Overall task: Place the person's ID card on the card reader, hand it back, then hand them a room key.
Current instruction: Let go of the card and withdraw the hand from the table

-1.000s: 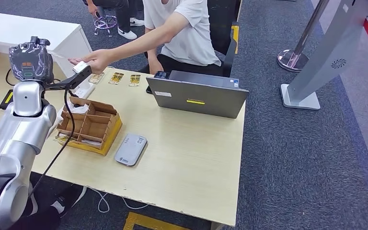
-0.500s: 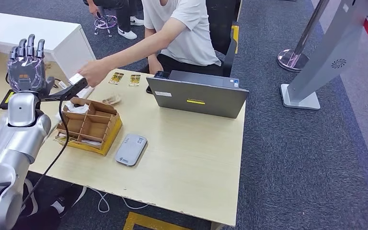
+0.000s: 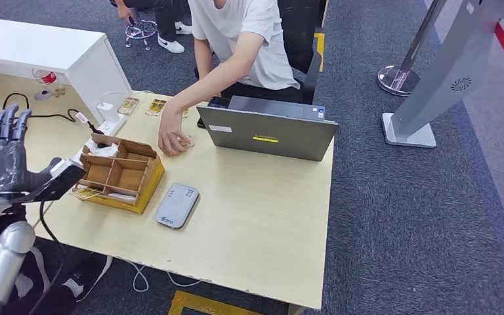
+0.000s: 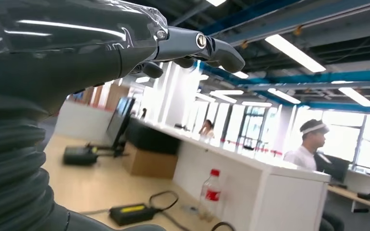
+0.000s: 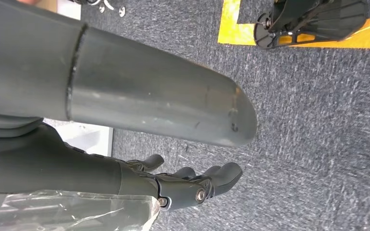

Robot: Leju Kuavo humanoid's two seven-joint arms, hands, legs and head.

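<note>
My left hand [image 3: 8,161] is raised over the table's near left corner, fingers spread upward and thumb pointing toward the cardboard organiser [image 3: 121,174]; I see nothing in it. In the left wrist view its fingers [image 4: 192,45] are stretched out and bare. The grey card reader [image 3: 178,205] lies flat beside the organiser with nothing on it. A person's hand [image 3: 172,136] rests on the table to the left of the laptop, over a small yellowish card [image 3: 185,141]. My right hand [image 5: 192,185] hangs over the carpet, fingers loose, holding nothing.
An open laptop [image 3: 269,131] stands at the table's far side. Small cards [image 3: 129,105] lie by the far edge, next to a power strip [image 3: 108,121] with cables. A white cabinet [image 3: 52,52] is at the far left, and a kiosk base [image 3: 410,134] on the carpet at the right.
My left hand has dropped from the far edge, where the person met it, to the near left corner with fingers spread. The person's hand has moved to the table by the laptop.
</note>
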